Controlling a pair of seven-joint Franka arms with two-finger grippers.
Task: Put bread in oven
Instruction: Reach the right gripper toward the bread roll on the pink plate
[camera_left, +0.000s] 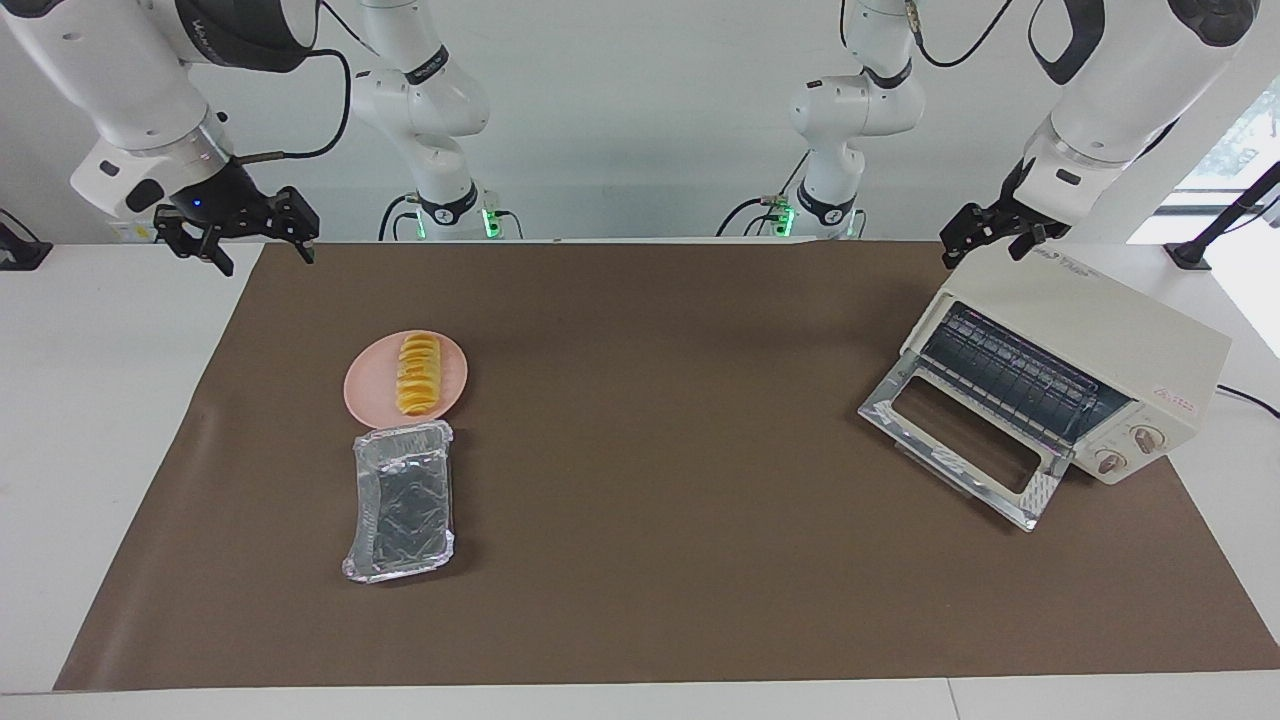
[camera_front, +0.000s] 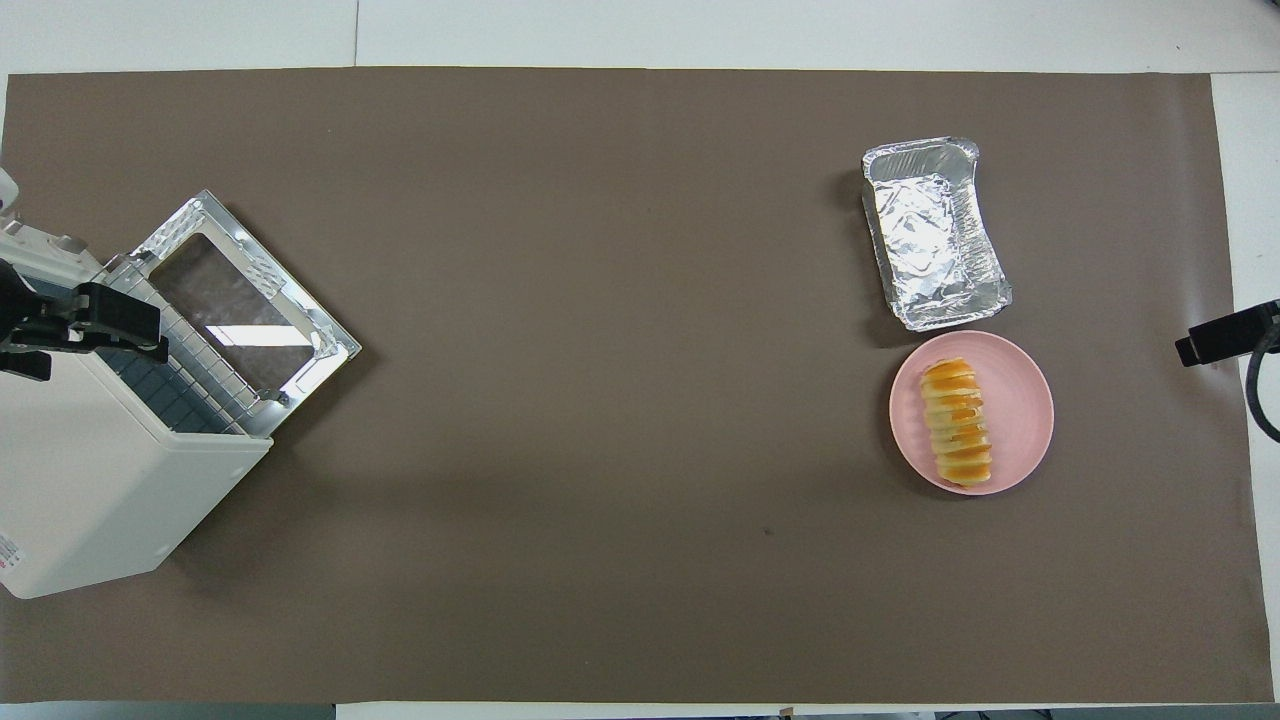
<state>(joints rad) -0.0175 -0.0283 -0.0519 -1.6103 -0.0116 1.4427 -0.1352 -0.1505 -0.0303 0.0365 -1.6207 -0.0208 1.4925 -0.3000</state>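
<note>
The bread (camera_left: 418, 375) is a ridged yellow-orange loaf lying on a round pink plate (camera_left: 368, 392) toward the right arm's end of the table; it also shows in the overhead view (camera_front: 958, 422). The cream-white oven (camera_left: 1100, 325) stands at the left arm's end, its glass door (camera_left: 960, 440) dropped open and the dark rack showing. My left gripper (camera_left: 982, 250) hangs open and empty over the oven's top. My right gripper (camera_left: 262, 252) hangs open and empty by the middle of the mat's short edge, apart from the plate.
A crinkled silver foil tray (camera_left: 402, 500) lies empty beside the plate, farther from the robots. A brown mat (camera_left: 650, 500) covers the table between the plate and the oven. The white table edge (camera_left: 100, 450) borders the mat.
</note>
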